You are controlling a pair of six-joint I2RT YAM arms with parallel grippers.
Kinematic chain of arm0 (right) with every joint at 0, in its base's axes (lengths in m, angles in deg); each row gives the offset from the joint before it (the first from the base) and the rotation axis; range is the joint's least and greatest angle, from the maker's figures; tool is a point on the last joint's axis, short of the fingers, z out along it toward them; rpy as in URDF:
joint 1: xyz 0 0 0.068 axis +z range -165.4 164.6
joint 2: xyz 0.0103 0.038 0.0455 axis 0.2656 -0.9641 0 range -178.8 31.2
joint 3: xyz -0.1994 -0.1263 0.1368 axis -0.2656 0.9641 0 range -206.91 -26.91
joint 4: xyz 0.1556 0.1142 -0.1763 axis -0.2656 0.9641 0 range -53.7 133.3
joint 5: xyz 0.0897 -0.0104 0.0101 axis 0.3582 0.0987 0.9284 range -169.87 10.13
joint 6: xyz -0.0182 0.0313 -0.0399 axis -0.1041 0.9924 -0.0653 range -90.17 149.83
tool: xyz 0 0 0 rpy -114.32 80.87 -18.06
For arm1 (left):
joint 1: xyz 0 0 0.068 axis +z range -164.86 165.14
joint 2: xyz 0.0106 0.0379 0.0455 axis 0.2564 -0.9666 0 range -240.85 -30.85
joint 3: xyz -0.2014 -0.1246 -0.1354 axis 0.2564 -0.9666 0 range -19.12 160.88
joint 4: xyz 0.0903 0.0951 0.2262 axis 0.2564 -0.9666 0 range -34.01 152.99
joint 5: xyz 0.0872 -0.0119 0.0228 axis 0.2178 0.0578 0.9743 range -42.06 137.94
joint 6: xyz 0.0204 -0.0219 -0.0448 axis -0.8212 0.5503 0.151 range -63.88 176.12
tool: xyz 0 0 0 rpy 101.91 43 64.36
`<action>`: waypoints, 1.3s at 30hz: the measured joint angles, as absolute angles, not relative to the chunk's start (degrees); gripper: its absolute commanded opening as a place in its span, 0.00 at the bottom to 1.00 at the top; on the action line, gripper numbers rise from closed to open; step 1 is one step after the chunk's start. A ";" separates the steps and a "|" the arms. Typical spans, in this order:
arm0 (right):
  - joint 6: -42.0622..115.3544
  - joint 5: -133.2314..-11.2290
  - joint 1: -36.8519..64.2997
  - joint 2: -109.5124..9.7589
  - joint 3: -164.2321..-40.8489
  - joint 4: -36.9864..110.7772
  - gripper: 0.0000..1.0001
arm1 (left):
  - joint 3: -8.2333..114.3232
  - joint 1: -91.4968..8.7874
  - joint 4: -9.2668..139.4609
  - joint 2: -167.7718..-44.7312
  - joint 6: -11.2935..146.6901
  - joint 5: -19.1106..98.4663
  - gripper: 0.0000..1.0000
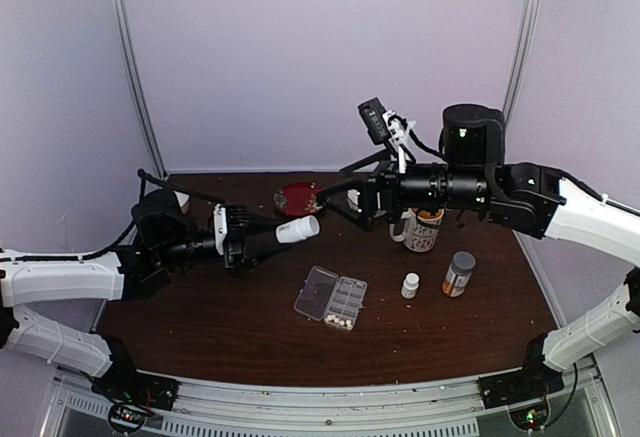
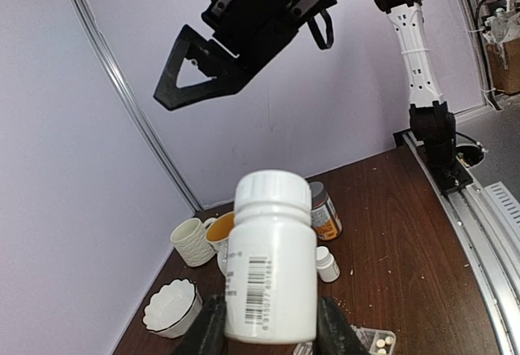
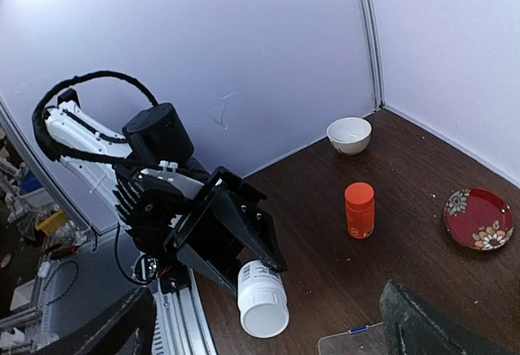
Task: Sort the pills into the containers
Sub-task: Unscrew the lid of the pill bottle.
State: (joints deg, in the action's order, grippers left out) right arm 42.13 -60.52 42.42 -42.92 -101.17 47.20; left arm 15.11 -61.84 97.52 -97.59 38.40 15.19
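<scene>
white bottle (image 2: 270,266) gripped by left gripper (image 2: 272,328) | right gripper (image 3: 272,326) wide | mug (image 1: 423,229) beyond pill box (image 1: 340,297)

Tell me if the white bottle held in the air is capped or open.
Capped: a ribbed white cap covers the top of the white bottle in the left pincer.

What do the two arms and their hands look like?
White shells, black joints and black cables on the left arm and right arm. Black wedge-shaped fingers on the left hand and right hand. A green light dots the right arm.
</scene>
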 measured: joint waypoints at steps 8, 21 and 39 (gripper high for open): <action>55.92 -60.34 39.43 -42.44 -101.03 46.65 1.00 | 15.11 -61.84 97.28 -95.95 37.18 16.13 0.08; 69.45 -59.05 37.44 -37.68 -98.11 38.72 1.00 | 15.11 -61.84 95.46 -94.72 35.80 17.53 0.08; 92.86 -45.04 35.91 -37.98 -102.67 14.34 0.56 | 15.16 -61.84 89.21 -91.47 33.03 20.10 0.08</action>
